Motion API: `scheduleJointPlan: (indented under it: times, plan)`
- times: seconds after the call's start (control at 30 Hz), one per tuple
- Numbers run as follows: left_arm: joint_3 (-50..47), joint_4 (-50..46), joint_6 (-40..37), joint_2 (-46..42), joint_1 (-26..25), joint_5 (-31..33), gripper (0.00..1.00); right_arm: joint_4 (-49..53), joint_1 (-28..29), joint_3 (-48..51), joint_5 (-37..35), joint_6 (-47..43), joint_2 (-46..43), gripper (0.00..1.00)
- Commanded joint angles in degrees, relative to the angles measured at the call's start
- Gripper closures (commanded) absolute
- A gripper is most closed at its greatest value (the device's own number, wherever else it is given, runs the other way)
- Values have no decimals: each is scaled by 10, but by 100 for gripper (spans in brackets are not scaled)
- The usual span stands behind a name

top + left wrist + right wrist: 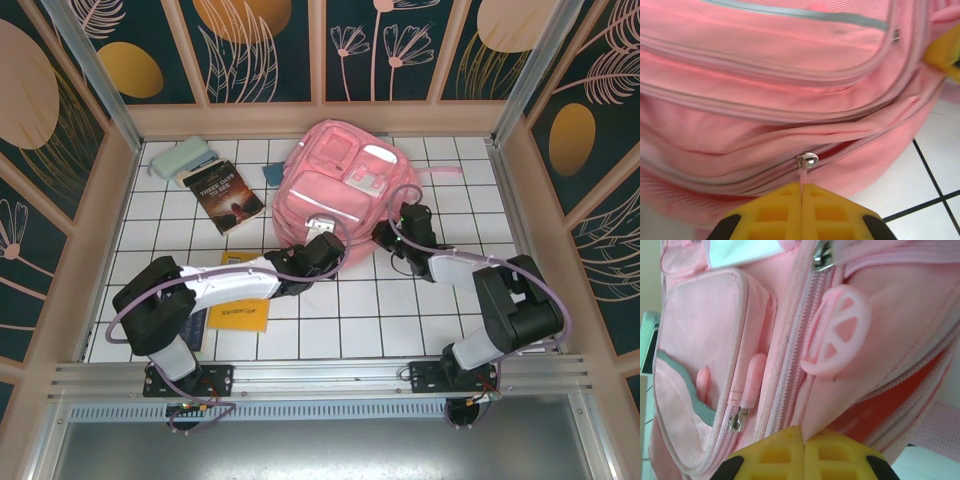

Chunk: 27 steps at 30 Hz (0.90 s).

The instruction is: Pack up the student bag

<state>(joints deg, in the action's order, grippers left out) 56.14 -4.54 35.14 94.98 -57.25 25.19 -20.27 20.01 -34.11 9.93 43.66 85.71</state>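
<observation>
Holding the student bag (pixel 318 185) at its near edge

The left end effector (pixel 801 192) has its two yellow plastic fingers (pixel 775 210), moulded with square hollows, pressed together on a thin pink zip pull (pixel 803 176). This pull hangs from a small shiny metal slider (pixel 807 160). The right end effector (pixel 804 440) is also pressed together, and a fold of the bag's pink fabric goes between its yellow fingers, just beside an open zip.

Around the left one the fabric is soft and finely woven. It lies in long wrinkles, with rows of pale zip teeth running across and a grey stripe (pixel 805 13) near the top. Next to the slider a narrow slit shows a red-orange lining.

Around the right one there is a round, flat rubber pull (pixel 837 340) with cut-out holes like a wheel with spokes. A smaller tongue-shaped pull (pixel 754 375) sits on a front pocket. The orange lining (pixel 900 400) shows inside the open zip.

From above, the bag lies in the far middle of the desk (pixel 350 320), which is white with a grid of dark lines. The bag is rounded, puffy and pink, the biggest thing there, with its front pockets upward. Left of it lie a dark book (pixel 224 195) and a pale green case (pixel 180 157). A yellow notebook (pixel 240 313) lies near the left arm.
</observation>
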Motion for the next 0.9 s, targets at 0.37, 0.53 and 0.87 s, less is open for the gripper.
scheduleJointPlan:
  times: [0.37, 0.53, 0.87]
  plan:
    - [-81, -8, -35, -75, 84, 49, 100, 45, -136, -11, -7, -99, -51, 100]
    - [-86, 4, -53, -74, 112, 56, 100, 47, -170, -16, 8, -110, -56, 100]
    - [-93, 91, -93, -108, 112, -75, 100, 118, -105, -10, -39, -111, -140, 42]
